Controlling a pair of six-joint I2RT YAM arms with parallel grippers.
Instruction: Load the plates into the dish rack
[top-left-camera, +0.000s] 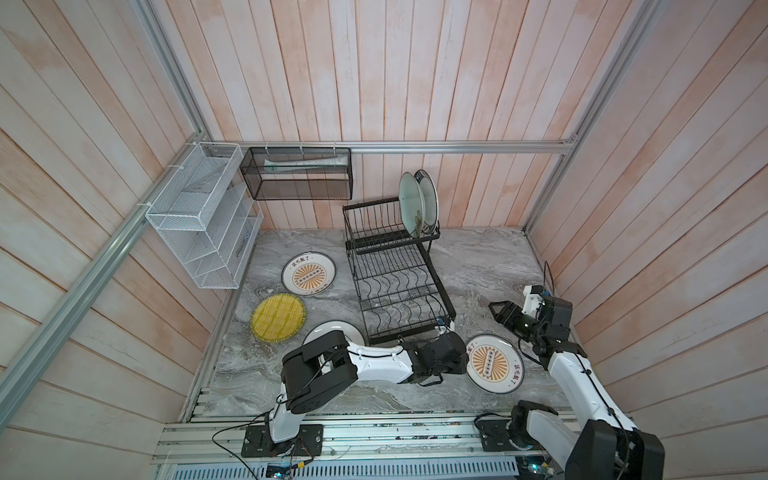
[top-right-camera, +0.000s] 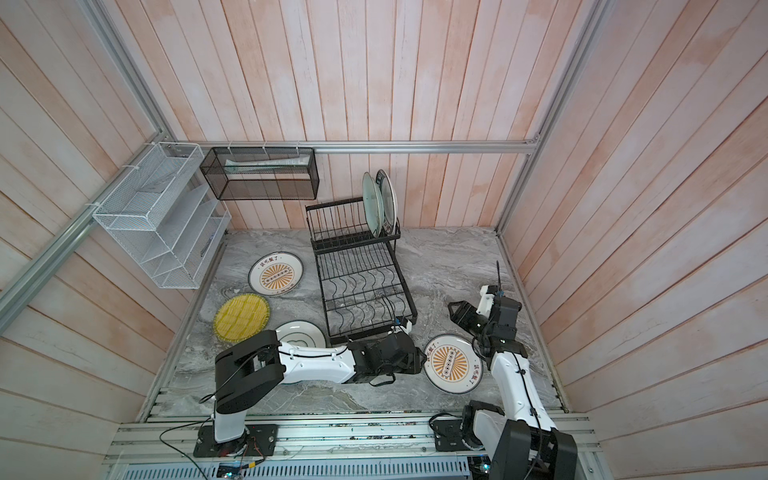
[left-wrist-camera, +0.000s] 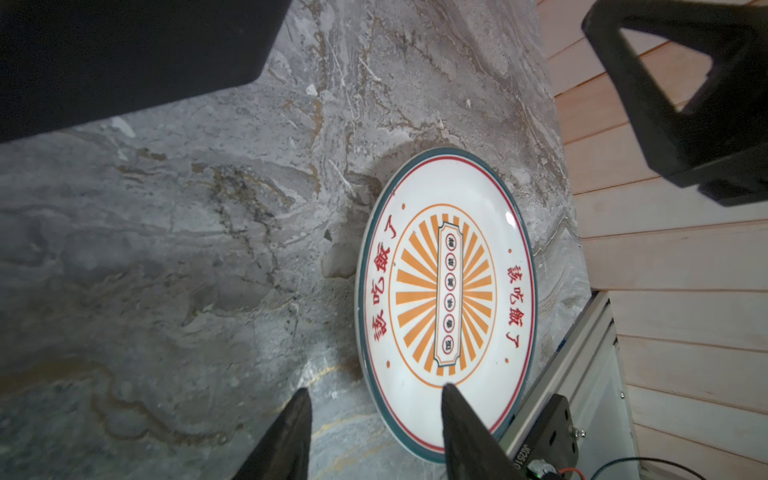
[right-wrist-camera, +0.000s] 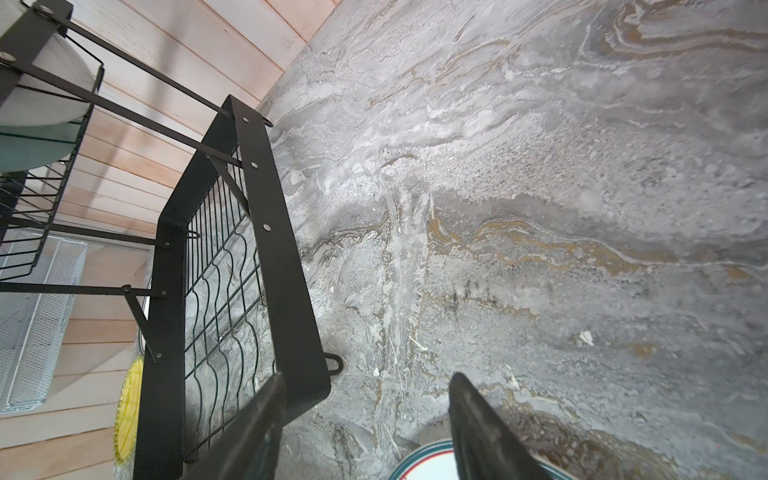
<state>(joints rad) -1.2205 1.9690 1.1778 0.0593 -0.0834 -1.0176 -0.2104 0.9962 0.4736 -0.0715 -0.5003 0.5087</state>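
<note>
Lower spread left tool (left-wrist-camera: 376, 390) squarely astride rim of sunburst plate (left-wrist-camera: 446, 291) by near corner of dish rack (top-left-camera: 397, 286), then pinch firmly.

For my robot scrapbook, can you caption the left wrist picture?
Open left gripper poised at the rim of a sunburst plate on the marble table.

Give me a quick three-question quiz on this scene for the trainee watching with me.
1. How many plates stand upright in the dish rack?
2. True or false: the right gripper is holding a plate.
3. The left gripper is nearest which plate? A) yellow ribbed B) sunburst plate nearest the right arm C) mint
Key: 1) two; 2) false; 3) B
</note>
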